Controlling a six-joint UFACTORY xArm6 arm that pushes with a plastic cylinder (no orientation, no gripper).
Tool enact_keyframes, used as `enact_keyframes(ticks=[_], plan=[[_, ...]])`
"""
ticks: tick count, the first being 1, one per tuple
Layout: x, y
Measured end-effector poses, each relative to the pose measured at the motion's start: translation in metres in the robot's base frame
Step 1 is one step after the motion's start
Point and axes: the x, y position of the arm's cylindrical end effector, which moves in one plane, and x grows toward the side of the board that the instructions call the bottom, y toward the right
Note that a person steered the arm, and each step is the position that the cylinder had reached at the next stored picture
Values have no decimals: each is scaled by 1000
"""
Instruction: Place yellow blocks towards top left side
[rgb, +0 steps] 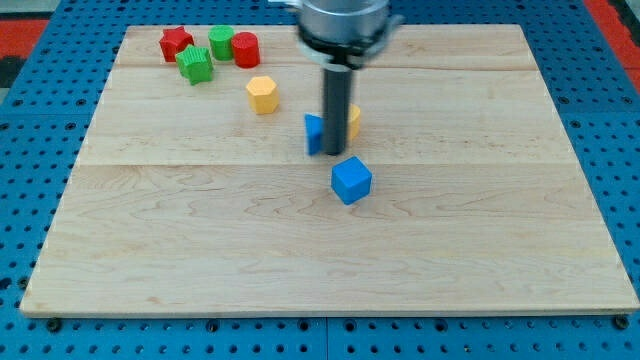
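Observation:
A yellow hexagonal block (262, 94) lies on the wooden board (200, 240) at the upper middle left. A second yellow block (353, 121) shows only as a sliver behind the rod, on its right side. My tip (335, 153) stands just in front of that yellow block, with a blue block (314, 134) touching or nearly touching the rod on its left. A blue cube (351, 180) lies just below and right of the tip.
In the board's top left corner sit a red star-like block (176, 43), a green cylinder (221, 42), a red cylinder (245, 49) and a green star-like block (195, 65). Blue pegboard (40, 120) surrounds the board.

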Motion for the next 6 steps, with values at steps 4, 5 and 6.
enact_keyframes(ticks=[4, 5, 6], plan=[[-48, -14], [-81, -57], [-94, -80]])
